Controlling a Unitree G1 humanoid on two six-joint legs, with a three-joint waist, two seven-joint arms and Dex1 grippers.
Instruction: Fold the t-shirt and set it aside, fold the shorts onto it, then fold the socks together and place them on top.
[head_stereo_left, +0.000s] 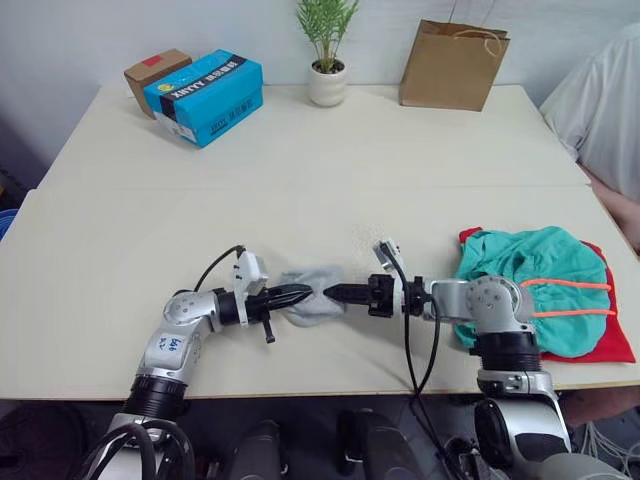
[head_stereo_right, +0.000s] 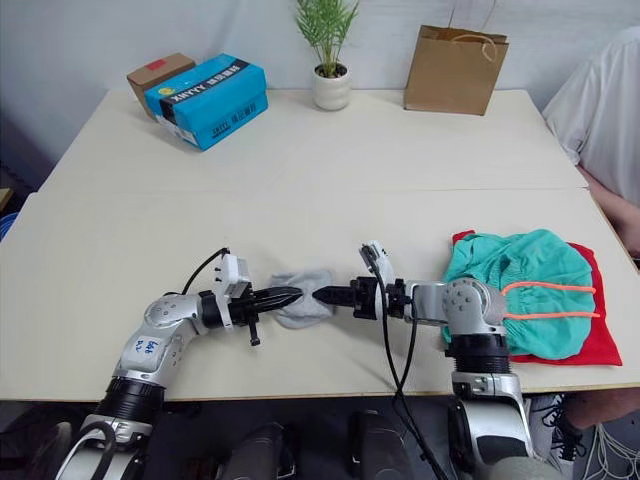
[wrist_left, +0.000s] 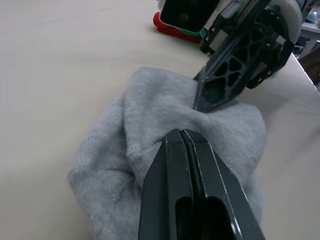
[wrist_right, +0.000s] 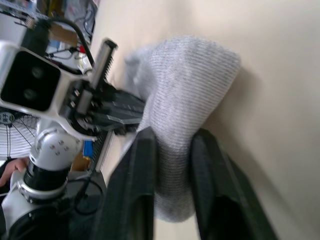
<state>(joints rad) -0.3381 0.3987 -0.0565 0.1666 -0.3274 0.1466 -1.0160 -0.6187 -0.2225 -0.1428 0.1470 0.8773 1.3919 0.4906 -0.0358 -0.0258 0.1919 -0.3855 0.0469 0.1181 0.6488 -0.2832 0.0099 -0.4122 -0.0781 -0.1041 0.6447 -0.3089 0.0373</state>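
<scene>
Head views – socks (head_stereo_left: 312, 296): grey bundle on the table (head_stereo_left: 300, 180), near edge, centre, between both grippers.
Head views – left gripper (head_stereo_left: 300, 293): tips touch the socks' left side.
Head views – right gripper (head_stereo_left: 335, 293): tips touch the socks' right side.
Head views – shorts (head_stereo_left: 530, 280): teal, orange drawstring, lying on the red t-shirt (head_stereo_left: 612, 340), near right.
Head views – far edge: blue box (head_stereo_left: 205, 95), brown carton (head_stereo_left: 155, 72), potted plant (head_stereo_left: 326, 45), paper bag (head_stereo_left: 452, 65); person's white sleeve (head_stereo_left: 605, 95) far right.
Left wrist view – left gripper (wrist_left: 186, 136): fingers pressed together, tip resting on the sock fabric (wrist_left: 150, 135); grasp itself cannot be told.
Right wrist view – right gripper (wrist_right: 172, 137): fingers slightly apart, pinching a fold of the socks (wrist_right: 185, 95).
</scene>
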